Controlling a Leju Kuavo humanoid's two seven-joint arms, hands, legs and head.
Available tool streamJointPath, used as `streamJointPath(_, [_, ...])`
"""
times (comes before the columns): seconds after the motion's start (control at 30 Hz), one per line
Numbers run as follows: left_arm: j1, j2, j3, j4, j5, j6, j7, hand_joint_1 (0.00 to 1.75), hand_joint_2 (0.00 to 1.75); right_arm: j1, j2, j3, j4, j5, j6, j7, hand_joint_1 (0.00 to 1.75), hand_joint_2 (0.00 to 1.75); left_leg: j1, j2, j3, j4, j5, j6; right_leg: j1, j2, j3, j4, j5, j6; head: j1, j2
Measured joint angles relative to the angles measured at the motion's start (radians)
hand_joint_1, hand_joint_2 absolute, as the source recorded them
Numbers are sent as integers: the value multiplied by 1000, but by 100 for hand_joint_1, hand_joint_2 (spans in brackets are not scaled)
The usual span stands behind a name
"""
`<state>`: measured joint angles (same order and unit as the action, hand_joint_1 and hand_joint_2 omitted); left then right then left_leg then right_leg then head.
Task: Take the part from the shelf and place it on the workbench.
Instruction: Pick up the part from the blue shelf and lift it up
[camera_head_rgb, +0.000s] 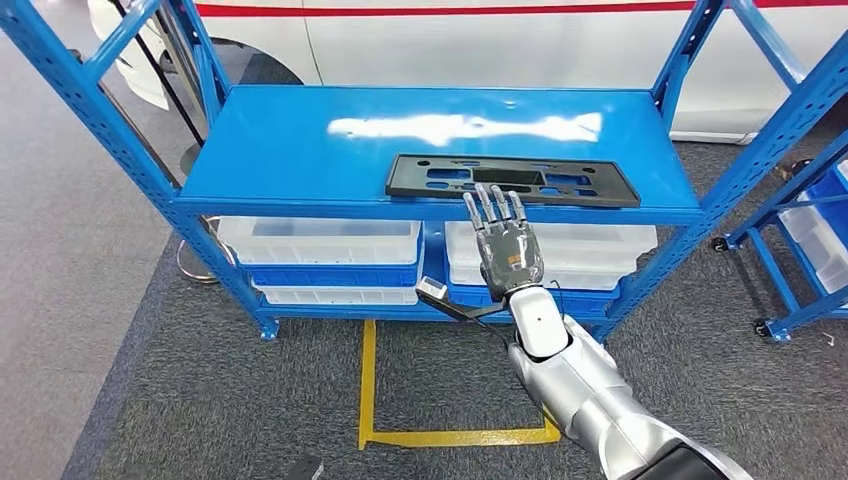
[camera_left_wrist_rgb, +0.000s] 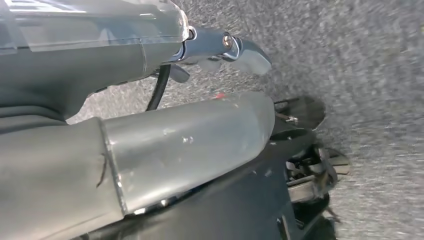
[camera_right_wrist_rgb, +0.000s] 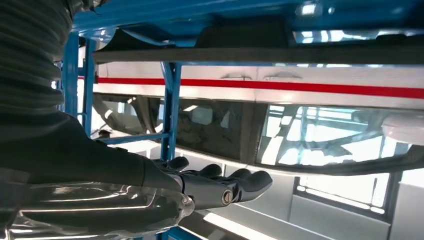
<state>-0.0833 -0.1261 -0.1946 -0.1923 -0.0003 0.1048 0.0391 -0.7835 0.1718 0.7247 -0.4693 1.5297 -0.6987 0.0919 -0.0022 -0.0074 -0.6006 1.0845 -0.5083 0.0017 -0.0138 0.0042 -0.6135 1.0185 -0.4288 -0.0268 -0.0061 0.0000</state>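
The part (camera_head_rgb: 512, 180) is a flat black plate with several cutouts. It lies near the front edge of the blue shelf's top board (camera_head_rgb: 300, 150), right of centre. My right hand (camera_head_rgb: 505, 240) reaches up from below with its fingers stretched out and apart; the fingertips (camera_head_rgb: 490, 195) are at the part's front edge and grip nothing. In the right wrist view the same hand (camera_right_wrist_rgb: 210, 182) is flat and extended beside the blue shelf frame (camera_right_wrist_rgb: 170, 100). My left hand (camera_left_wrist_rgb: 220, 47) hangs over grey carpet, with thumb (camera_left_wrist_rgb: 190, 145) and fingers apart and nothing in it.
White and blue bins (camera_head_rgb: 320, 250) (camera_head_rgb: 560, 255) fill the shelf's lower level. A white vehicle with a red stripe (camera_head_rgb: 500, 40) stands behind the shelf. Another blue rack on wheels (camera_head_rgb: 800, 220) is at the right. Yellow tape (camera_head_rgb: 368, 400) marks the grey carpet.
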Motion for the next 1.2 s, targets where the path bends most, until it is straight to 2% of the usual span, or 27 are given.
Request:
streamJointPath(0.07, [0, 1, 0, 0, -2, 0, 0, 0, 0, -6, 1, -10, 18, -7, 2, 1, 0, 175, 8, 1, -67, 126, -47, -11, -1, -3, 8, -2, -4, -3, -3, 0])
streamJointPath(0.1, [1, 1, 0, 0, -3, 0, 0, 0, 0, -8, 1, -14, 29, -10, 7, 1, 0, 175, 13, 1, -102, 181, -59, -16, -1, -3, 9, -1, -7, -3, -2, 0])
streamJointPath(0.13, [2, 2, 0, 0, -5, -1, 0, 0, 0, -8, 1, -20, 40, -14, 16, 1, 0, 175, 17, 1, -123, 205, -53, -21, -3, -3, 12, 1, -11, -2, -2, 0])
streamJointPath(0.17, [4, 2, 0, 0, -7, -1, 0, 0, 0, -8, 1, -25, 50, -18, 26, 2, 0, 175, 21, 1, -125, 192, -28, -25, -5, -3, 14, 4, -15, 0, -2, 0])
streamJointPath(0.23, [5, 3, 0, 0, -11, -2, 1, 0, 0, -11, 1, -34, 64, -26, 48, 4, 0, 175, 27, 2, -82, 74, 53, -32, -10, -1, 21, 11, -27, 9, -2, 0])
streamJointPath(0.27, [5, 4, 0, 0, -12, -3, 1, 0, 0, -14, 1, -38, 70, -27, 55, 6, 0, 175, 27, 2, -55, 14, 78, -34, -10, 0, 22, 16, -33, 15, -4, 0])
streamJointPath(0.3, [4, 4, 0, 0, -12, -4, 1, 0, 0, -17, 1, -41, 75, -28, 59, 7, 0, 175, 26, 2, -37, -27, 90, -30, -9, 1, 21, 19, -36, 22, -4, 0])
streamJointPath(0.33, [3, 5, 0, 0, -13, -4, 1, 0, 0, -19, 1, -43, 80, -28, 62, 7, 0, 175, 24, 2, -30, -44, 87, -25, -7, 1, 19, 21, -38, 28, -5, 0])
streamJointPath(0.4, [3, 6, 0, 0, -13, -4, 1, 0, 0, -22, 1, -47, 88, -28, 64, 8, 0, 175, 21, 0, -28, -50, 79, -7, -6, 2, 19, 17, -40, 38, -6, 0])
streamJointPath(0.47, [5, 6, 0, 0, -13, -4, 1, 0, 0, -24, 1, -51, 93, -30, 70, 10, 0, 175, 21, 0, -20, -58, 79, 9, -9, 0, 16, 33, -56, 48, -5, 0])
streamJointPath(0.5, [5, 6, 0, 0, -13, -4, 1, 0, 0, -26, 1, -53, 95, -32, 74, 12, 0, 175, 22, 0, -15, -61, 79, 16, -9, 0, 1, 67, -76, 50, -5, 0])
streamJointPath(0.57, [3, 6, 0, 0, -14, -4, 1, 0, 0, -27, 1, -57, 101, -39, 80, 14, 0, 175, 19, 1, -10, -64, 75, 27, -9, -1, -65, 192, -126, 52, -4, 0])
streamJointPath(0.6, [3, 6, 0, 0, -14, -4, 1, 0, 0, -26, 0, -58, 104, -41, 82, 13, 0, 175, 17, 1, -8, -63, 72, 30, -8, -1, -102, 254, -144, 52, -4, 0])
streamJointPath(0.63, [4, 6, 0, 0, -14, -4, 1, 0, 0, -24, -1, -59, 108, -43, 83, 13, 0, 175, 14, 0, -5, -63, 70, 33, -7, -1, -128, 291, -145, 50, -4, 0])
streamJointPath(0.67, [5, 6, 0, 0, -14, -4, 1, 0, 0, -22, -1, -60, 112, -44, 84, 12, 0, 175, 11, 0, -2, -63, 67, 35, -7, -1, -136, 290, -128, 47, -4, 0])
streamJointPath(0.7, [6, 6, 0, 0, -14, -3, 2, 0, 0, -21, -2, -61, 114, -45, 84, 11, 0, 175, 8, -2, 3, -63, 63, 35, -4, -1, -124, 250, -93, 41, -4, 0])
streamJointPath(0.73, [7, 6, 0, 0, -14, -3, 2, 0, 0, -21, -2, -63, 116, -45, 84, 10, 0, 175, 5, -2, 9, -63, 59, 35, 0, -1, -97, 182, -50, 33, -4, 0])
streamJointPath(0.8, [7, 5, 0, 0, -14, -2, 2, 0, 0, -22, -2, -67, 118, -45, 83, 8, 0, 175, 0, -3, 16, -62, 52, 29, 9, -2, -43, 63, 0, 18, -4, 0])
streamJointPath(0.83, [6, 5, 0, 0, -14, -1, 2, 0, 0, -22, -2, -69, 119, -45, 83, 7, 0, 175, 0, -3, 17, -62, 50, 26, 13, -2, -29, 34, 5, 14, -5, 0])
streamJointPath(0.87, [6, 5, 0, 0, -14, -1, 2, 0, 0, -21, -2, -70, 120, -45, 83, 7, 0, 175, 0, -3, 17, -63, 49, 21, 16, -2, -24, 26, -1, 11, -5, 0])
streamJointPath(0.97, [7, 5, 0, 0, -14, -1, 2, 0, 0, -22, -2, -71, 121, -45, 83, 7, 0, 175, 1, -1, 18, -55, 35, 6, 9, -1, -9, 7, 0, 4, -6, 0])
streamJointPath(1.03, [6, 6, 0, 0, -14, -1, 2, 0, 0, -23, 0, -72, 121, -45, 82, 7, 0, 175, 4, 1, -15, 22, -6, -4, 2, -3, 5, -5, -1, -4, -8, 0])
streamJointPath(1.1, [7, 6, 0, 0, -14, -1, 2, 0, 0, -22, 2, -73, 122, -44, 83, 7, 0, 175, 10, 1, -86, 153, -56, -12, 2, -4, 10, -5, -6, -7, -9, 0])
streamJointPath(1.13, [8, 6, 0, 0, -14, -1, 2, 0, 0, -20, 2, -73, 123, -43, 83, 7, 0, 175, 13, 1, -115, 199, -64, -17, 2, -4, 12, -4, -9, -7, -9, 0])
streamJointPath(1.17, [9, 6, 0, 0, -14, -1, 2, 0, 0, -19, 3, -73, 124, -43, 83, 7, 0, 175, 15, 1, -128, 209, -51, -20, 1, -4, 15, -2, -13, -6, -10, 0])
streamJointPath(1.2, [9, 7, 0, 0, -14, -1, 2, 0, 0, -18, 3, -73, 125, -43, 83, 7, 0, 175, 18, 1, -119, 178, -19, -22, 0, -3, 18, 0, -18, -4, -10, 0])
